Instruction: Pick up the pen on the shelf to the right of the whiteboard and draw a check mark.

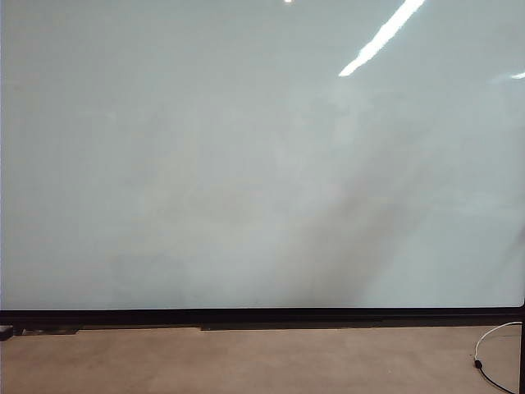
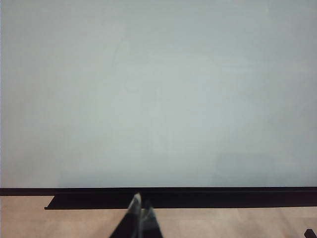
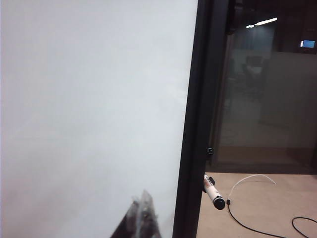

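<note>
Just beyond the whiteboard's (image 3: 89,109) black right frame, the pen (image 3: 213,193) juts out, a white cable (image 3: 252,179) trailing on the floor nearby. The right gripper (image 3: 142,208) sits before the board, near that frame, fingers closed and empty. The left gripper (image 2: 140,210) faces the bare board, fingers together, holding nothing.

An office or lab — big whiteboard (image 1: 246,164), glass partition (image 3: 257,99) with a desk chair (image 3: 253,67) behind.
</note>
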You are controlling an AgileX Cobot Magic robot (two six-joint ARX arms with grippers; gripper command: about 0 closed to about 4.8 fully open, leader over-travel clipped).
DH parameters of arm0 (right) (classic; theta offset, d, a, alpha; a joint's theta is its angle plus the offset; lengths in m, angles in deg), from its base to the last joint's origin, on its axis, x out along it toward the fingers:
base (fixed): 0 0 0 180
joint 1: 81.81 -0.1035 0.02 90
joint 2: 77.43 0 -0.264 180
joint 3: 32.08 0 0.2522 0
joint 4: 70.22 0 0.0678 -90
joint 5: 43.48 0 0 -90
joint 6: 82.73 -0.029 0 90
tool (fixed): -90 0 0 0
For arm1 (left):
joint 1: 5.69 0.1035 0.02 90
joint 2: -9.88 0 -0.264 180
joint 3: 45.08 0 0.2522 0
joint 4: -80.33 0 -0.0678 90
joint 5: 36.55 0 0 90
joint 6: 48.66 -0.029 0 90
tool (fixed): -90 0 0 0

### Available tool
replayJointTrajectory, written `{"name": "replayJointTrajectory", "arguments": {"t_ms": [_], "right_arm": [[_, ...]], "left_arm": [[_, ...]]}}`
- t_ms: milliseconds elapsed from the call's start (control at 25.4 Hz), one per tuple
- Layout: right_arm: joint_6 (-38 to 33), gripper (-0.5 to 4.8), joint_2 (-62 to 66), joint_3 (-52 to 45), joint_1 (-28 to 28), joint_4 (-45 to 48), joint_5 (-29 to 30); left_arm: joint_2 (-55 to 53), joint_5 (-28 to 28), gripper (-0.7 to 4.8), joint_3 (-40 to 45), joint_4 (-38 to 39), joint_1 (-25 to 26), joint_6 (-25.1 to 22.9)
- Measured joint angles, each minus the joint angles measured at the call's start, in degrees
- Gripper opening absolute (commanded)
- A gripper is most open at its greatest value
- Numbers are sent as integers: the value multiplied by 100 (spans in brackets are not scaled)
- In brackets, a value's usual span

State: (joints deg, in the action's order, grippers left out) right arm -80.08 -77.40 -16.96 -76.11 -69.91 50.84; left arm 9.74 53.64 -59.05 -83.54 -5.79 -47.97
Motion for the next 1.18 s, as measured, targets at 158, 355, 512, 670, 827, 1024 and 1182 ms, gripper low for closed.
{"name": "replayJointTrajectory", "arguments": {"t_ms": [158,355,512,670,827,1024,1182], "right_arm": [[-2,-6,0,7,0,4,271],[0,-6,4,286,-2,-245,-81],[0,-6,243,374,11,-564,-367],[20,-6,682,361,11,-573,-420],[37,-5,1139,361,11,-282,-420],[214,1,2035,363,11,540,-426],[216,2,2474,361,11,1073,-426]], "left_arm": [[-2,0,-4,0,0,0,0],[-2,0,-4,0,0,0,2],[-2,0,-4,0,-2,0,2],[-2,0,-4,0,0,0,0],[-2,0,-4,0,0,0,2],[-4,0,-5,0,0,0,2],[-4,0,-4,0,0,0,2]]}}
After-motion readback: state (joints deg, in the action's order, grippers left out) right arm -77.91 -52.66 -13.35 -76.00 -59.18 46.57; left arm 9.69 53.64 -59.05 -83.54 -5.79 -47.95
